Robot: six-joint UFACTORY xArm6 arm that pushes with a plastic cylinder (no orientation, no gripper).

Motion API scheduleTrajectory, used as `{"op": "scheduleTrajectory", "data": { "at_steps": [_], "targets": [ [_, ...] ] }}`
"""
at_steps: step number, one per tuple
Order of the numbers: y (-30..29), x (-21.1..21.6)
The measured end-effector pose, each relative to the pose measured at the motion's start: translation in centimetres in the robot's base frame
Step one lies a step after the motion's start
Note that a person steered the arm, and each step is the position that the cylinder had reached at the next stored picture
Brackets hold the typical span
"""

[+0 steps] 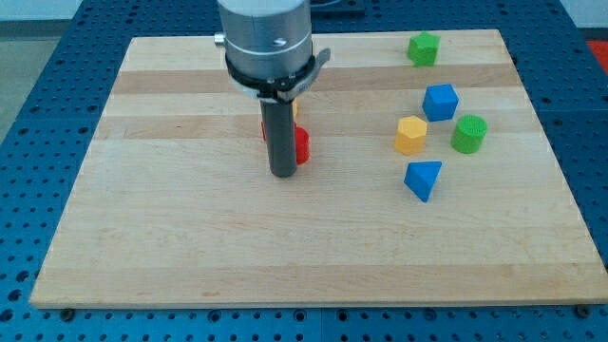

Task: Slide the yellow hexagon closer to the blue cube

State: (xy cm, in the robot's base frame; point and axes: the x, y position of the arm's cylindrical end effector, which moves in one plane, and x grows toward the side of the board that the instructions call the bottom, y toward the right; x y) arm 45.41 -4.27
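Note:
The yellow hexagon (410,135) lies at the board's right, just below and to the left of the blue cube (440,102), with a small gap between them. My tip (283,174) is at the board's middle, far to the left of both. It stands right in front of a red block (300,145), which the rod partly hides. A sliver of a yellow block (294,108) shows behind the rod under the arm's head.
A green cylinder (468,134) sits right of the yellow hexagon. A blue triangular block (423,179) lies below the hexagon. A green block (424,47) sits near the board's top right edge. The wooden board (190,237) rests on a blue perforated table.

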Motion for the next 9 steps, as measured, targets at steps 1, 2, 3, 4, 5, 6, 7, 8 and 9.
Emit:
{"op": "scheduleTrajectory", "data": {
  "at_steps": [1,2,3,4,5,6,7,8,9],
  "targets": [
    [0.0,-0.5],
    [4.9,0.3],
    [12.0,0.0],
    [16.6,-0.1],
    [16.8,-0.5],
    [17.0,-2.3],
    [17.2,-4.5],
    [17.2,-5.7],
    [17.2,-7.2]
  ]
}}
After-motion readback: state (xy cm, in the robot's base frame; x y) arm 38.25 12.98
